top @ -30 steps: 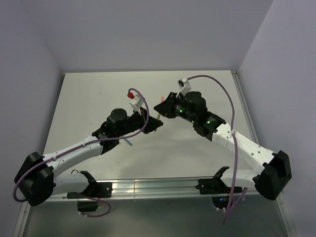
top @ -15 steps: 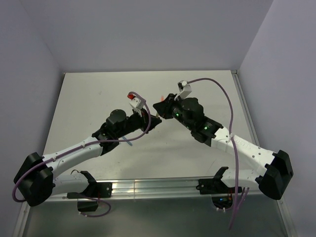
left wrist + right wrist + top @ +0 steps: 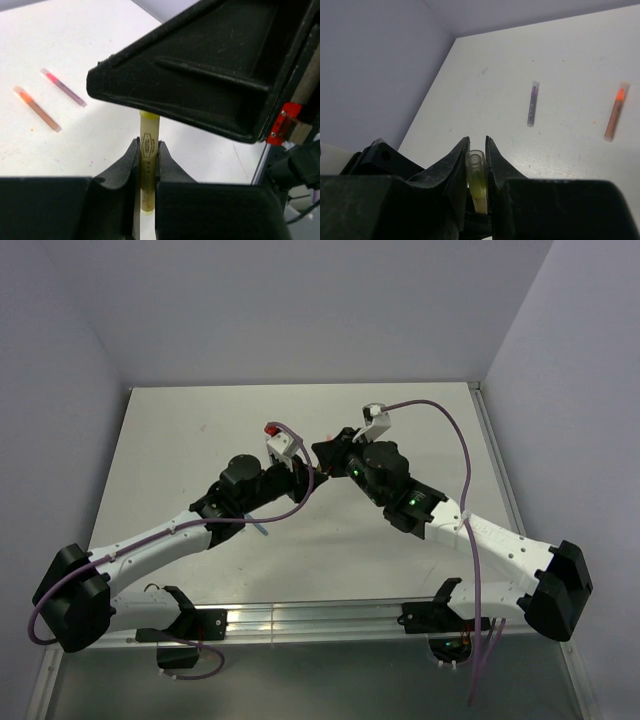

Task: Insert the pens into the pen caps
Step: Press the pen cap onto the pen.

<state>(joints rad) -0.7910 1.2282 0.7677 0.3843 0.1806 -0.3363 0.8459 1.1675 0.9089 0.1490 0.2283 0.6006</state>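
Thin pale-yellow plastic pen (image 3: 148,170) pinched in left gripper (image 3: 148,147), held over the middle of the white worktop (image 3: 180,440). Its end meets short translucent yellow-green plastic cap (image 3: 476,170), clamped in right gripper (image 3: 476,142); insertion depth hidden. Grippers tip to tip. Slim orange pen (image 3: 37,108) and slim purple pen (image 3: 63,87) lie loose, apart, on the worktop.
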